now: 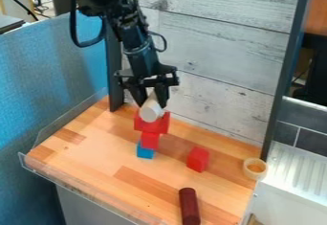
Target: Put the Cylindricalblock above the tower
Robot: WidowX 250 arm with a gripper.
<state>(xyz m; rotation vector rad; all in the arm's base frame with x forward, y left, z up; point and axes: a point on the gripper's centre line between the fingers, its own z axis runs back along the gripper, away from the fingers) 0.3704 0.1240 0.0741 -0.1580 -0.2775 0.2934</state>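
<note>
Over on the left, a blue partition [54,71] stands alongside the wooden counter [83,159]. And here's the tower: blue block [145,151] at the bottom, small red block [150,140] above it, wider red piece [156,126] on top. Right above that hangs the tool [150,103], pointing down, fingers parted just as far as the white cylinder [151,111] between them, one on each side, gripping it! The cylinder is tilted, one round end facing the camera, right at the tower's top; whether it touches the red, I can't tell. Further right, a dark red cylinder [189,206] lies near the front edge, a loose red block [198,159] sits behind it, then a pale ring [255,174] by the right edge.
</note>
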